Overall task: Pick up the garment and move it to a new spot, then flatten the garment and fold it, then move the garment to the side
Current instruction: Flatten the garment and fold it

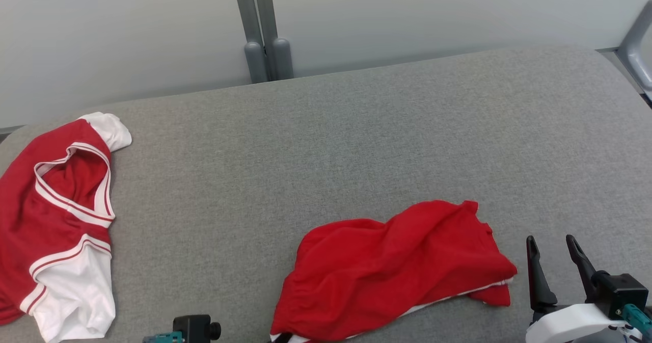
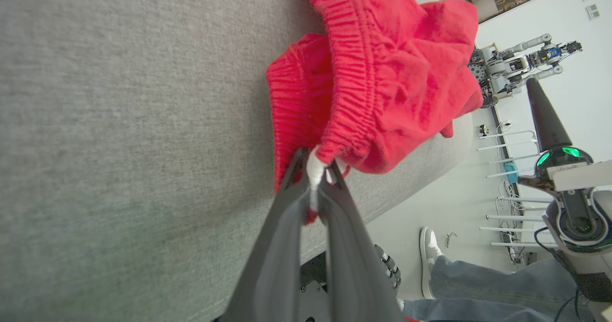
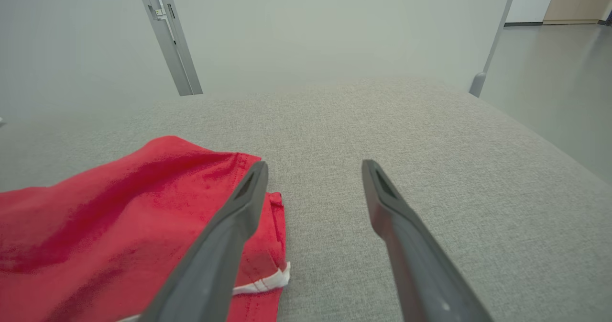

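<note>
The red garment [image 1: 392,266] lies crumpled on the grey cloth-covered table [image 1: 326,144], and every place below is given from it. In the head view it sits at the near middle of the table, with its gathered waistband end at the near edge and its looser end bunched up farther in. A thin white trim shows along its near side.

The left tool [image 2: 315,161] is at the garment's waistband end. Its two dark fingers are pressed narrow together, pinching a white strip [image 2: 314,171] and the ribbed red band where they meet. Beyond that grip, the left wrist view shows the rest of the garment [image 2: 392,73] heaped on the table [image 2: 119,121].

The right tool [image 1: 551,241] is just beside the garment's other end, on its right. Its fingers stand wide apart and hold nothing. In the right wrist view the tool [image 3: 315,166] has one finger over the garment's hemmed corner [image 3: 119,226], and the other over bare table [image 3: 430,145]; whether the first finger touches the cloth cannot be told.

Well apart from the garment, to its left, a red-and-white jersey [image 1: 56,215] lies spread at the table's left end. Beyond the garment, past the table's far edge, two grey posts [image 1: 265,32] stand against a pale wall. In the left wrist view, off the table edge nearest the garment, are a person's shoe [image 2: 428,260] and a jeans leg [image 2: 487,283].
</note>
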### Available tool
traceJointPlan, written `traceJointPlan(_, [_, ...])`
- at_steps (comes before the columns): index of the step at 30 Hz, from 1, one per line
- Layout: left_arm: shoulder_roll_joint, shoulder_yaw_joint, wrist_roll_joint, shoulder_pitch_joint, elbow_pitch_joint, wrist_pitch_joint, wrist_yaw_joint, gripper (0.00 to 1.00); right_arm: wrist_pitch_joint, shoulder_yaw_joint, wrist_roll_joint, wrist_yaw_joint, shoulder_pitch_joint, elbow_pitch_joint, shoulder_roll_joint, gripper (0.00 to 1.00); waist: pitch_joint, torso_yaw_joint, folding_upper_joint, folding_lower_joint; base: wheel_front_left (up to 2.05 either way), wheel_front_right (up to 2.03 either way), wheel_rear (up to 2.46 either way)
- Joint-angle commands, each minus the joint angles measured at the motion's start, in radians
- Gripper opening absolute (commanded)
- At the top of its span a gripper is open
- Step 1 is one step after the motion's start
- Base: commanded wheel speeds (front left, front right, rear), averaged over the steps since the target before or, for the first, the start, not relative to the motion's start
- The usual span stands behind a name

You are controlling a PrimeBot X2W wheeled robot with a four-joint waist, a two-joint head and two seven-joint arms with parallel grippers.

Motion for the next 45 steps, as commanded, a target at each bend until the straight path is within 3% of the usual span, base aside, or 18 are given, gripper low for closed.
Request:
traceJointPlan(1, [0.013, 0.003, 0.013, -0.005, 0.012, -0.024, -0.003, 1.0, -0.003, 0.004, -0.006, 0.0, -0.003, 0.004, -0.003, 1.0, -0.013, 0.024, 0.0, 0.0, 0.0, 0.0, 0.0])
traceJointPlan(4, [0.047, 0.0, 0.047, -0.011, 0.035, -0.051, 0.003, 1.0, -0.003, 0.017, -0.007, 0.0, -0.006, 0.005, -0.01, 1.0, -0.018, 0.017, 0.0, 0.0, 0.0, 0.0, 0.0])
traceJointPlan(7, [0.088, 0.006, 0.099, 0.003, 0.008, -0.074, 0.069, 1.0, -0.003, 0.01, -0.006, 0.0, -0.004, -0.002, -0.013, 1.0, -0.022, 0.003, 0.0, 0.0, 0.0, 0.0, 0.0])
traceJointPlan(11, [0.164, 0.039, 0.14, 0.044, -0.128, -0.102, 0.177, 1.0, -0.003, 0.01, -0.006, 0.0, 0.011, -0.009, -0.01, 1.0, -0.025, -0.029, 0.0, 0.0, 0.0, 0.0, 0.0])
traceJointPlan(15, [0.163, 0.033, 0.198, 0.001, -0.295, -0.107, 0.232, 1.0, -0.003, 0.005, -0.004, 0.0, 0.015, -0.014, -0.006, 1.0, -0.02, -0.061, 0.0, 0.0, 0.0, 0.0, 0.0])
traceJointPlan(18, [0.111, -0.029, 0.256, -0.114, -0.331, -0.038, 0.223, 1.0, -0.003, 0.013, -0.005, 0.0, -0.007, -0.019, -0.007, 1.0, 0.004, -0.09, 0.0, 0.0, 0.0, 0.0, 0.0])
traceJointPlan(20, [0.044, -0.061, 0.293, -0.206, -0.287, -0.005, 0.219, 1.0, -0.003, 0.022, -0.004, 0.0, -0.026, -0.021, -0.006, 1.0, 0.024, -0.112, 0.0, 0.0, 0.0, 0.0, 0.0])
traceJointPlan(24, [-0.083, -0.102, 0.337, -0.38, -0.091, 0.04, 0.199, 1.0, -0.003, 0.044, 0.0, 0.0, -0.055, -0.02, -0.002, 1.0, 0.059, -0.162, 0.0, 0.0, 0.0, 0.0, 0.0])
traceJointPlan(27, [-0.169, -0.134, 0.309, -0.461, 0.057, 0.084, 0.136, 1.0, -0.003, 0.048, 0.002, 0.0, -0.069, -0.013, 0.003, 1.0, 0.072, -0.2, 0.0, 0.0, 0.0, 0.0, 0.0])
traceJointPlan(30, [-0.214, -0.159, 0.278, -0.503, 0.182, 0.137, 0.081, 1.0, -0.003, 0.041, 0.003, 0.0, -0.068, -0.01, 0.007, 1.0, 0.077, -0.224, 0.0, 0.0, 0.0, 0.0, 0.0])
traceJointPlan(36, [-0.266, -0.247, 0.281, -0.53, 0.438, 0.237, 0.024, 1.0, -0.003, 0.056, 0.003, 0.0, -0.07, -0.003, 0.014, 1.0, 0.081, -0.261, 0.0, 0.0, 0.0, 0.0, 0.0])
traceJointPlan(37, [-0.266, -0.267, 0.285, -0.528, 0.483, 0.245, 0.018, 0.0, -0.003, 0.064, 0.005, 0.0, -0.076, -0.002, 0.015, 1.0, 0.081, -0.27, 0.0, 0.0, 0.0, 0.0, 0.0])
traceJointPlan(40, [-0.269, -0.254, 0.29, -0.542, 0.537, 0.165, 0.011, 0.0, -0.003, 0.059, 0.012, 0.0, -0.074, -0.005, 0.016, 1.0, 0.081, -0.273, 0.0, 0.0, 0.0, 0.0, 0.0])
traceJointPlan(45, [-0.27, -0.188, 0.327, -0.622, 0.612, -0.048, 0.042, 0.0, -0.003, 0.035, 0.013, 0.0, -0.059, -0.008, 0.019, 1.0, 0.085, -0.245, 0.0, 0.0, 0.0, 0.0, 0.0])
